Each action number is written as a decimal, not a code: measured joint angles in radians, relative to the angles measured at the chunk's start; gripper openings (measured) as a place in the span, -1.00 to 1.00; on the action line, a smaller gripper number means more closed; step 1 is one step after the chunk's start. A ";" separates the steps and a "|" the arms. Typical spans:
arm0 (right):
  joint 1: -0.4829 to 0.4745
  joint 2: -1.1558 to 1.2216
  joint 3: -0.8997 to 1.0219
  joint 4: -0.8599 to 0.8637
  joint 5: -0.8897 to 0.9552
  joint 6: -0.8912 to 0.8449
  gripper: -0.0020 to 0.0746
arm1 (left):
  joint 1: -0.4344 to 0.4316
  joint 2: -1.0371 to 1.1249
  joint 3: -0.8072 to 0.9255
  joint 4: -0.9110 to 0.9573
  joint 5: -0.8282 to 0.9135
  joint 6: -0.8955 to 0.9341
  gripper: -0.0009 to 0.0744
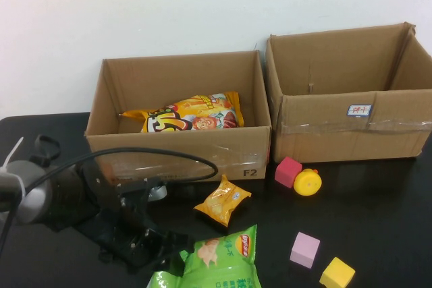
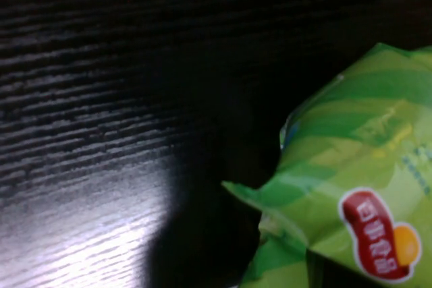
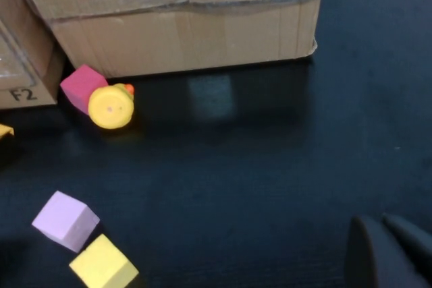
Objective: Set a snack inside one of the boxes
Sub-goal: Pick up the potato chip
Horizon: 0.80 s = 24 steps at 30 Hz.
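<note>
Green chip bag [image 1: 216, 261] meets the low left tool [image 1: 169, 244], grip unclear; right tool [image 3: 385, 251] together.

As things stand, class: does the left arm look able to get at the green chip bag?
Probably yes. The left gripper is already low at the green chip bag, at the edge facing it, with a small orange snack packet close by. The right gripper, shut, stays away.
</note>
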 joint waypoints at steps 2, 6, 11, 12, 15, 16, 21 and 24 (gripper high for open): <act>0.000 0.000 0.000 0.002 -0.002 0.000 -0.95 | 0.000 0.000 -0.004 0.000 0.011 0.008 -0.50; 0.000 0.000 0.000 0.005 -0.005 0.000 -0.95 | 0.000 -0.004 -0.024 -0.026 0.056 0.039 -0.51; 0.000 0.000 0.000 0.006 -0.005 0.000 -0.95 | 0.000 -0.042 -0.093 -0.078 0.161 0.101 -0.76; 0.000 0.000 0.000 0.006 -0.005 0.000 -0.95 | 0.000 -0.050 -0.114 -0.083 0.182 0.106 -0.79; 0.000 0.000 0.000 0.006 -0.011 0.000 -0.95 | 0.000 -0.063 -0.177 -0.089 0.244 0.113 -0.85; 0.000 0.000 0.000 0.006 -0.012 0.000 -0.95 | 0.000 -0.063 -0.194 -0.091 0.263 0.115 -0.86; 0.000 0.000 0.000 0.006 -0.016 0.000 -0.95 | 0.000 -0.063 -0.284 -0.136 0.335 0.133 -0.88; 0.000 0.000 0.000 0.009 -0.018 0.000 -0.95 | 0.000 -0.063 -0.350 -0.172 0.385 0.144 -0.88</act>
